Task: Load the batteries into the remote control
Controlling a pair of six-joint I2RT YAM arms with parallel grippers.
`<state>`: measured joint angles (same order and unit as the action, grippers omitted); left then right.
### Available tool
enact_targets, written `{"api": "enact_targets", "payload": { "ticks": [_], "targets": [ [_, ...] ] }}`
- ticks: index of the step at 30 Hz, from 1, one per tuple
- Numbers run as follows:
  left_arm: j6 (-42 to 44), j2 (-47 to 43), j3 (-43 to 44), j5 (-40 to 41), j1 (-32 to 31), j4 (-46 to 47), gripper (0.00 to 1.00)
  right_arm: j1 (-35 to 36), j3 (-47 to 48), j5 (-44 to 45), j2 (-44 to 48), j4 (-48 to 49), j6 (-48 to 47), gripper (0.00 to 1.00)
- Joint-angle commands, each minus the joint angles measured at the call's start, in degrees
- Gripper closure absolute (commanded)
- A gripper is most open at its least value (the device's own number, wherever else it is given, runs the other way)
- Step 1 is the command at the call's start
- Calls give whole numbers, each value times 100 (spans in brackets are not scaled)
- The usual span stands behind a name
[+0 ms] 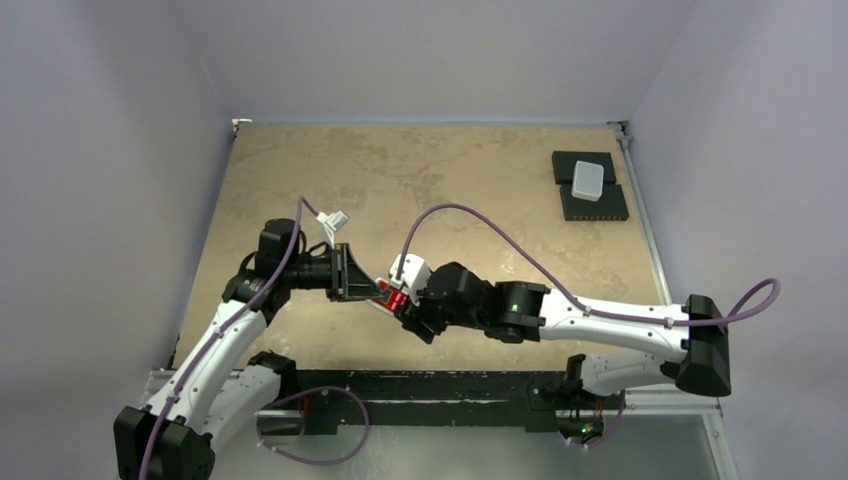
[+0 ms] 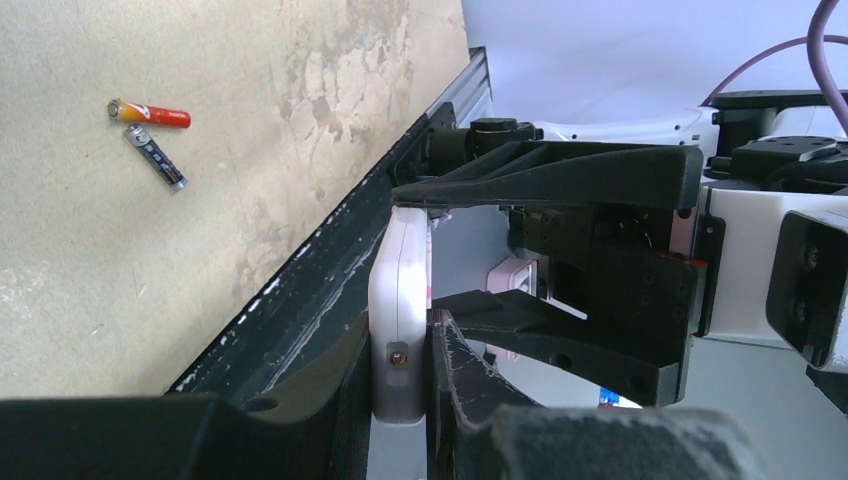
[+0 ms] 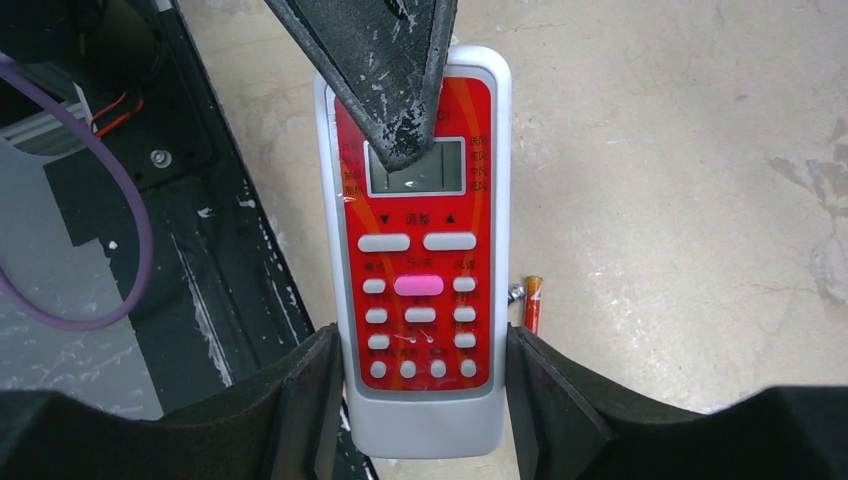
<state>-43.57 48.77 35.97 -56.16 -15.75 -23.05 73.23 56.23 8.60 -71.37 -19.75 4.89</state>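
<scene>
From the top, the remote was in the middle, between the two arms. It looked lifted off the counter. The left claw had one end and the right claw was at the other.

From the left wrist, the left claw was clamped on the remote's front and back, near one end. The two batteries lay on the counter, well away from the remote, with their ends close together.

From the right wrist, the right claw was opening at the remote's two long edges, at the button end. The red face looked up at this camera. One left finger lay over the little screen. Parts of both batteries showed on the counter, just past the remote's edge.

I think the batteries go in the white back, so the remote had to be turned over. With the right claw opening, neither should pull or twist hard, or the remote could slip. Only one claw should let go, and slowly. The other should keep a firm squeeze, then lay the remote back-up near the batteries.
</scene>
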Motion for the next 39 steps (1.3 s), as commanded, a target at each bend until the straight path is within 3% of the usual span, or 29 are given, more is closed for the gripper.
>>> {"api": "enact_targets", "payload": {
  "ticks": [1, 6, 16, 18, 20, 26, 30, 39],
  "targets": [
    [-225, -154, -118, -155, 28, 452, 100, 33, -4, -50, 349, 249, 140, 37],
    [-532, -279, -224, -128, 36, 699, 100, 33, -224, -97, 768, 291, 82, 24],
    [-1823, -652, -603, 293, 32, 1325, 100, 33, -607, -670, 1902, 662, -214, 21],
    [-2191, -810, -702, 413, 35, 1421, 100, 33, -585, -842, 2079, 622, -361, 7],
    [-2589, -909, -753, 521, 30, 1519, 100, 33, -534, -847, 2115, 564, -621, 3],
    [-3651, -1124, -707, 879, 29, 1361, 100, 38, -387, -779, 1801, 272, -1176, 11],
    [-3539, -1047, -347, 1264, 30, 417, 100, 160, -515, -429, 1731, 605, -1487, 16],
    [-3863, -990, -336, 1148, 28, 257, 100, 933, -465, 1151, 1355, 1062, -2265, 17]
  ]
}}
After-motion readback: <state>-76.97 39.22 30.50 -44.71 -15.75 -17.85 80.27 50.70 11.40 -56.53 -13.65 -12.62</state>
